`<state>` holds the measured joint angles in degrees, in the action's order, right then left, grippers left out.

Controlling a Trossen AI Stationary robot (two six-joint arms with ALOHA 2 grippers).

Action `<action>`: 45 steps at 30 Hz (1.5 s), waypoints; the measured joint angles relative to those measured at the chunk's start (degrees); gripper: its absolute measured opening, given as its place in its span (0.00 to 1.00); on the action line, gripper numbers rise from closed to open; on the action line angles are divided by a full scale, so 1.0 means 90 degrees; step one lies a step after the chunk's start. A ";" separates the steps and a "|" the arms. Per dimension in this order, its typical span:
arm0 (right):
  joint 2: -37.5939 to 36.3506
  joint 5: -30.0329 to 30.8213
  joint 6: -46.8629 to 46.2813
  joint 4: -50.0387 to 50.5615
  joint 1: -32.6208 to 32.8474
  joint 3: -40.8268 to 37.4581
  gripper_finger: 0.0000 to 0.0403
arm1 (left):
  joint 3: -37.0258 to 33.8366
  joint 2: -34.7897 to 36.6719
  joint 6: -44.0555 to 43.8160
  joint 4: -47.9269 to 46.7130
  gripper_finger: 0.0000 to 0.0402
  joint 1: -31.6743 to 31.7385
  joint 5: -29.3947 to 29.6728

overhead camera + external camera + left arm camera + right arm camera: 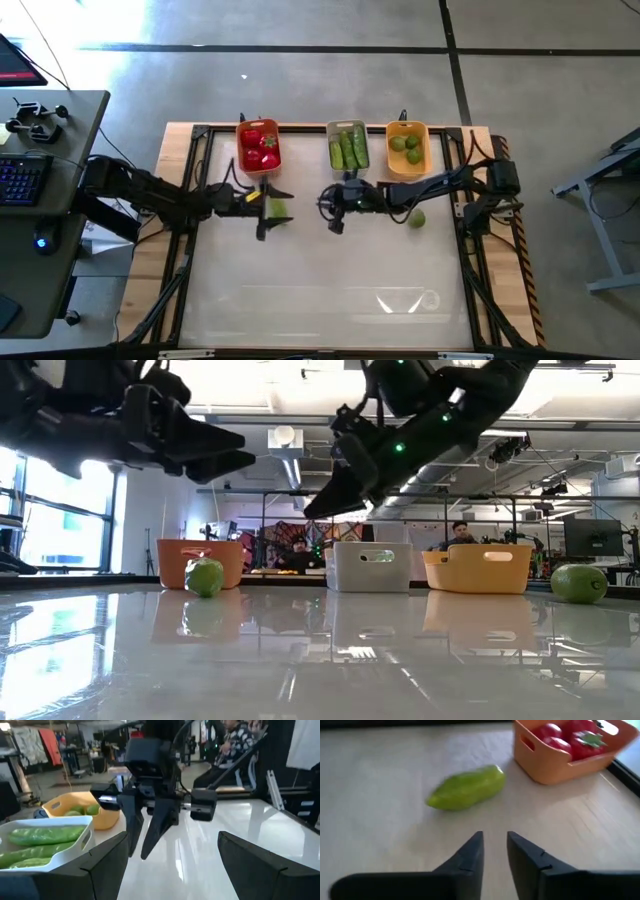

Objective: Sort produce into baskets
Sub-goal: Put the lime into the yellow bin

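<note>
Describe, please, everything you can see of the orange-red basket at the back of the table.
The orange-red basket is a small rectangular bin of smooth, plastic-looking material, with a cut-out handle slot in its end wall. It stands upright at the table's back edge, leftmost of three, filled with red tomatoes with green tops. Neither hand touches it.

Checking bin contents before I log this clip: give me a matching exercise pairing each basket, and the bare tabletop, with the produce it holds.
Things:
1. orange-red basket
2. pale grey basket
3. yellow-orange basket
4. table

Contents:
A. limes in a bin
B. two loose green pieces, out of any bin
C. tomatoes
D. cucumbers

Pairs: 1-C, 2-D, 3-A, 4-B
</note>
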<state>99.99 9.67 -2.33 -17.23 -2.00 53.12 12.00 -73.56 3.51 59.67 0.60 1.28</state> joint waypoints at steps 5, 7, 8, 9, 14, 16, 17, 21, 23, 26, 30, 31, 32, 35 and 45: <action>-0.0078 0.0749 -0.0203 0.1616 0.0125 0.0548 0.29 | -0.0351 -0.0002 -0.0061 0.0519 0.72 0.0002 0.0127; -0.0158 0.1091 -0.0525 0.2837 0.0229 0.0911 0.33 | -0.0373 -0.0002 -0.0106 0.0560 0.72 0.0002 0.0124; -0.0198 0.1213 -0.0715 0.3515 0.0294 0.1102 0.36 | -0.0378 -0.0002 -0.0149 0.0555 0.72 0.0002 0.0121; -0.0212 0.1331 -0.0958 0.4304 0.0361 0.1316 0.38 | -0.0378 -0.0010 -0.0150 0.0552 0.72 0.0002 0.0121; -0.0223 0.1560 -0.2879 0.7712 0.0552 0.2329 0.48 | -0.0378 -0.0029 -0.0157 0.0555 0.72 0.0019 0.0126; -0.0222 0.1537 -0.3766 0.8779 0.0553 0.2558 0.51 | -0.0378 -0.0029 -0.0168 0.0571 0.72 0.0019 0.0129; -0.0222 0.1521 -0.4144 0.9320 0.0551 0.2633 0.52 | -0.0378 -0.0029 -0.0156 0.0593 0.72 0.0019 0.0131; -0.0225 0.1191 -0.5327 1.0840 0.0550 0.2603 0.55 | -0.0378 -0.0029 -0.0044 0.0607 0.72 0.0019 0.0148; -0.0225 0.0932 -0.5646 1.1135 0.0563 0.2428 0.54 | -0.0378 -0.0029 -0.0046 0.0618 0.72 0.0019 0.0146; -0.0232 0.0525 -0.5673 1.1052 0.0589 0.2029 0.54 | -0.0378 -0.0029 -0.0041 0.0612 0.72 0.0019 0.0146; -0.0239 0.0190 -0.5350 1.1005 0.0616 0.1524 0.54 | -0.0378 -0.0029 -0.0029 0.0604 0.72 0.0019 0.0146; -0.0240 0.0078 -0.5261 1.0985 0.0616 0.1418 0.54 | -0.0378 -0.0029 -0.0029 0.0601 0.72 0.0019 0.0146; -0.0242 -0.0011 -0.5173 1.0968 0.0616 0.1320 0.54 | -0.0378 -0.0029 -0.0029 0.0601 0.72 0.0019 0.0146; -0.0242 -0.0153 -0.4945 1.0898 0.0608 0.1071 0.54 | -0.0378 -0.0029 0.0024 0.0601 0.72 0.0019 0.0146; -0.0246 -0.0347 -0.4396 1.0004 0.0274 0.0359 0.53 | -0.0376 -0.0029 0.0170 0.0684 0.72 0.0019 0.0147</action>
<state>97.78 6.54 -41.89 72.81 0.47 56.34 8.62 -73.82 5.04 65.82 0.78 2.61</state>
